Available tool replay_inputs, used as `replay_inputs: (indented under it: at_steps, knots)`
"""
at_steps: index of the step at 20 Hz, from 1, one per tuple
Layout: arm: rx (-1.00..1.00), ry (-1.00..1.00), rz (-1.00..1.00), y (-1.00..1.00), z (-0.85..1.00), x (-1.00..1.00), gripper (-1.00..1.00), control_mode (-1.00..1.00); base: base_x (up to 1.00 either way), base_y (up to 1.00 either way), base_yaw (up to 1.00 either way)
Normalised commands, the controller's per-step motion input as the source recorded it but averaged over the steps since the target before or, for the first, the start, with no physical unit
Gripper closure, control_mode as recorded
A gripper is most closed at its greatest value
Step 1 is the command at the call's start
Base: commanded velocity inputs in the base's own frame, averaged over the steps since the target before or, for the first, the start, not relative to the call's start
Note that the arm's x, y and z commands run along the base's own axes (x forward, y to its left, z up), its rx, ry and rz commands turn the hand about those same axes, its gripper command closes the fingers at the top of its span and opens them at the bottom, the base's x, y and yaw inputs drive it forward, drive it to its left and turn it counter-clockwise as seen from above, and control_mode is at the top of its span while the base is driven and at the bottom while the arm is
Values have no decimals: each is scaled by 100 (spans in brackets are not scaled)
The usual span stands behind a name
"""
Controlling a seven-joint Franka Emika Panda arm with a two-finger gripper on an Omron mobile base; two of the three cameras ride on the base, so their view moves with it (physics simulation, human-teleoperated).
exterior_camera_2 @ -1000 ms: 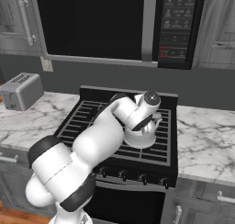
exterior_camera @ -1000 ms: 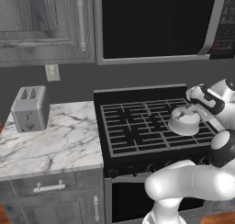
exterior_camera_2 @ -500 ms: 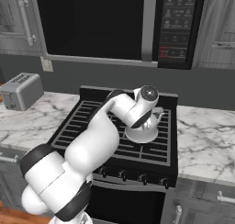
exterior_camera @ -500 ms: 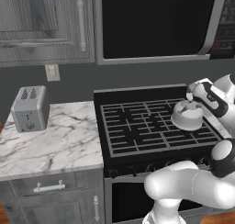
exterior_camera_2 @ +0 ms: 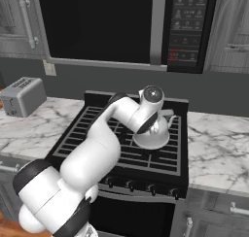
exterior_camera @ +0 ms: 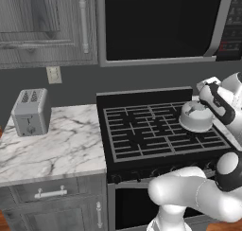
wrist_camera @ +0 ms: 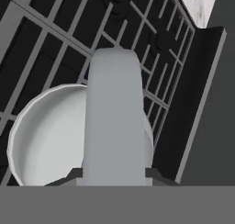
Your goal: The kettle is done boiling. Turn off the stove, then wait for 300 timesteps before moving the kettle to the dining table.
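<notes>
Your kettle [exterior_camera: 196,117] is over the right side of the stove [exterior_camera: 156,130], toward its back corner. From the left base camera its round base looks clear of the grates [exterior_camera: 142,135]; from the right base camera the kettle [exterior_camera_2: 152,133] overlaps them, so you cannot say for certain whether it touches. In the hand camera the kettle [wrist_camera: 55,131] fills the lower left, pale and domed, with its flat stick handle [wrist_camera: 116,117] running straight up the middle of the picture.

The gripper [wrist_camera: 114,175] is closed narrow on that handle — the two dark fingertips [wrist_camera: 73,175] sit tight against either side of its lower end. From the base cameras the hand hides the grip itself; you see only the wrist [exterior_camera_2: 151,97] above the kettle.

Relative to the stove:
- front edge: a row of small knobs [exterior_camera_2: 146,186], oven door below; their settings are too small to read.
- directly above: the black microwave [exterior_camera: 160,24], its keypad on the right end.
- left: a marble counter [exterior_camera: 49,147] with a silver toaster [exterior_camera: 31,111] near the wall, well apart from the stove; a wall outlet [exterior_camera: 54,74] behind it, a grey cabinet [exterior_camera: 45,26] higher up.
- right: another stretch of marble counter [exterior_camera_2: 219,148] — touching the stove's side.
</notes>
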Motion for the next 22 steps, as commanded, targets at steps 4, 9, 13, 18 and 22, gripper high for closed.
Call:
replay_inputs:
  at_steps: [4, 9, 13, 18, 22]
  knots:
    - [-1, -5, -3, 0, 28, -20, 100, -100, 0, 0, 0]
    - [0, -5, -4, -1, 24, -22, 100, -100, 0, 0, 0]
    - [0, -3, -4, -1, 19, -20, 100, -100, 0, 0, 0]
    - [0, 0, -1, 2, 1, 0, 100, -100, 0, 0, 0]
    - [0, 0, 0, 0, 0, -1, 100, -100, 0, 0, 0]
